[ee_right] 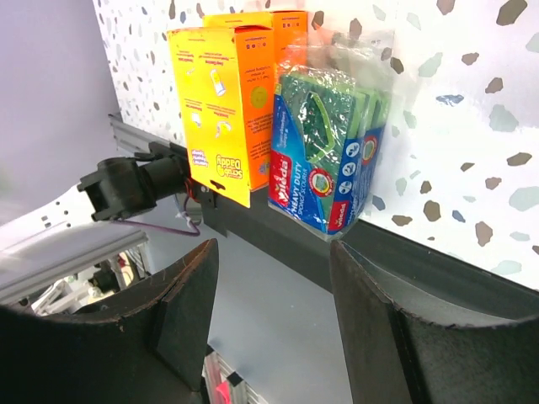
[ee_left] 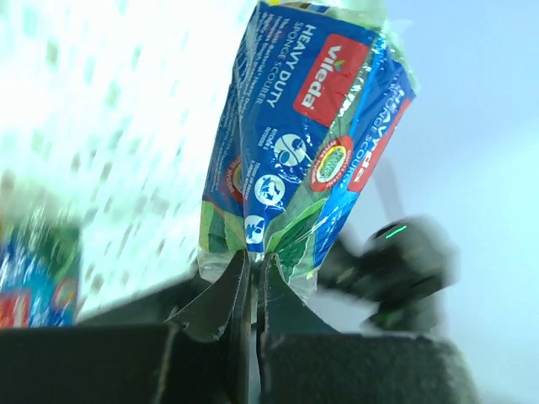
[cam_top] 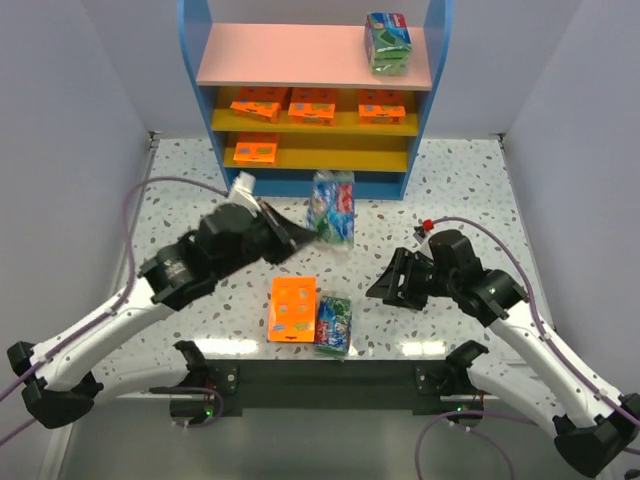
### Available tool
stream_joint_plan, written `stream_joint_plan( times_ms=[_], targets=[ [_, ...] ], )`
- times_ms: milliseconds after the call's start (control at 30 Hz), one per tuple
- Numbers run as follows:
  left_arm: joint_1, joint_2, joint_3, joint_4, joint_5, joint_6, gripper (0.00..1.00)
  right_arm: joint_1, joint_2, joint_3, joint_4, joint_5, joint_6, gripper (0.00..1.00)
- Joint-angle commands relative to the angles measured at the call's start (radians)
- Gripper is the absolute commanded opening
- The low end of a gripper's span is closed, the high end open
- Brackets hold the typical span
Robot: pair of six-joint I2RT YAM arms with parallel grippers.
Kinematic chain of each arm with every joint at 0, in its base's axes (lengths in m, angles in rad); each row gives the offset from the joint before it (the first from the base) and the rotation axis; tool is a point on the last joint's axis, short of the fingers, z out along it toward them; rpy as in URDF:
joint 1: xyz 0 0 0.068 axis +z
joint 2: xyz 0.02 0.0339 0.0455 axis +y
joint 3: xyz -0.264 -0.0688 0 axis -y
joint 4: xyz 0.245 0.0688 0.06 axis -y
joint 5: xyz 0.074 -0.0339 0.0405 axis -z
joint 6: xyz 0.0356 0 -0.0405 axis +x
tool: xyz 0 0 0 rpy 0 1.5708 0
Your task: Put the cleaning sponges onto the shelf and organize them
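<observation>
My left gripper (cam_top: 305,237) is shut on the edge of a green-and-blue sponge pack (cam_top: 333,207) and holds it up in front of the shelf (cam_top: 315,65); the left wrist view shows the pack (ee_left: 303,135) pinched between the fingers (ee_left: 229,290). My right gripper (cam_top: 385,285) is open and empty, right of an orange pack (cam_top: 293,308) and another green-and-blue pack (cam_top: 334,322) near the front edge; both show in the right wrist view, the orange pack (ee_right: 223,101) beside the green pack (ee_right: 324,151). A third green pack (cam_top: 387,42) stands on the pink top board. Several orange packs (cam_top: 312,105) lie on the yellow boards.
The shelf's blue base (cam_top: 300,185) stands at the back of the speckled table (cam_top: 480,200). Grey walls close in both sides. A black rail (cam_top: 330,375) runs along the front edge. Purple cables (cam_top: 170,182) trail over the table.
</observation>
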Motion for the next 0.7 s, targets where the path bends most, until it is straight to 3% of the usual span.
stream_joint_plan(
  times_ms=[0, 100, 133, 233, 433, 667],
  targets=[
    [0.187, -0.019, 0.241, -0.049, 0.019, 0.204, 0.00, 0.003, 0.027, 0.047, -0.017, 0.018, -0.019, 0.59],
    [0.391, 0.075, 0.440, -0.091, 0.152, 0.365, 0.00, 0.003, 0.053, 0.070, -0.010, 0.016, -0.032, 0.59],
    [0.512, 0.128, 0.472, -0.079, 0.298, 0.381, 0.00, 0.003, 0.059, 0.076, -0.008, 0.016, -0.033, 0.59],
    [0.718, 0.235, 0.542, 0.019, 0.575, 0.381, 0.00, 0.001, 0.076, 0.093, -0.005, 0.018, -0.052, 0.59],
    [0.910, 0.473, 0.837, 0.105, 0.743, 0.338, 0.00, 0.001, 0.068, 0.073, 0.024, 0.033, -0.053, 0.59],
    [1.039, 0.772, 1.149, 0.127, 0.830, 0.246, 0.00, 0.001, 0.045, 0.024, 0.069, 0.027, -0.039, 0.59]
  ],
)
